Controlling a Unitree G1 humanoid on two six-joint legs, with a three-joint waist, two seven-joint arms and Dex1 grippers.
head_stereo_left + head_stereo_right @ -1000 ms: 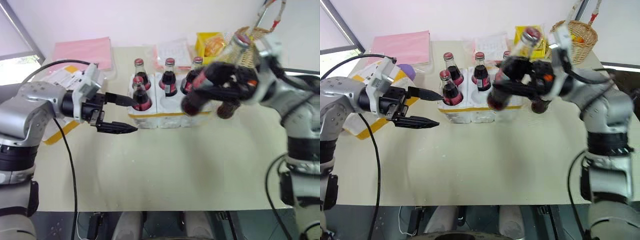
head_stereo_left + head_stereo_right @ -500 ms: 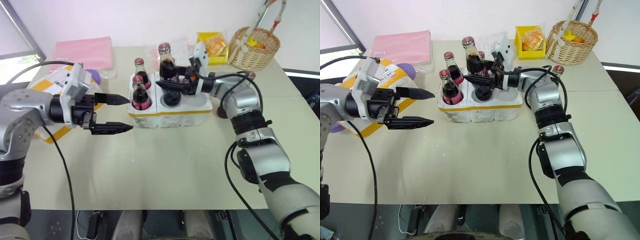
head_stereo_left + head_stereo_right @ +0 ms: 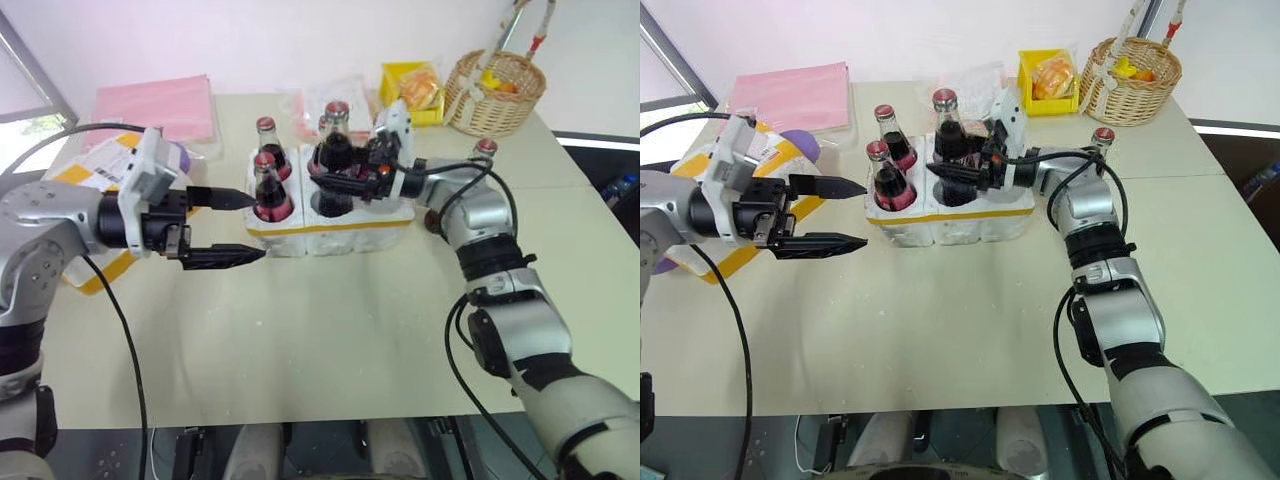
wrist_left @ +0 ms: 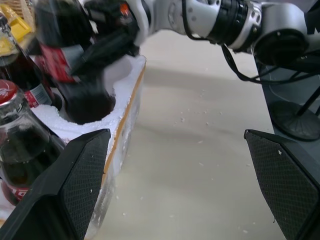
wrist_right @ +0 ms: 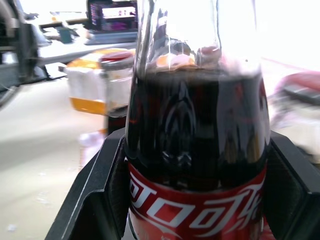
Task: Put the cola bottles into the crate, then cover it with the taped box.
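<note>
Down from well above the worktop (image 3: 330,330) came the right pincer (image 3: 958,163), clamped on a bottle (image 3: 946,135), lowering it apparently into a near well of the crate (image 3: 970,222). Left pincer (image 3: 232,228) hung wide beside it.

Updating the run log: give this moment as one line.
right gripper: shut on cola bottle, lowering into crate | left gripper: open, empty

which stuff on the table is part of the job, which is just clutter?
Job:
- small glass cola bottles with red caps, one in the right gripper
- low white foam crate with wells
- white foam box with yellow tape

Clutter:
- pink folder
- yellow bin
- wicker basket
</note>
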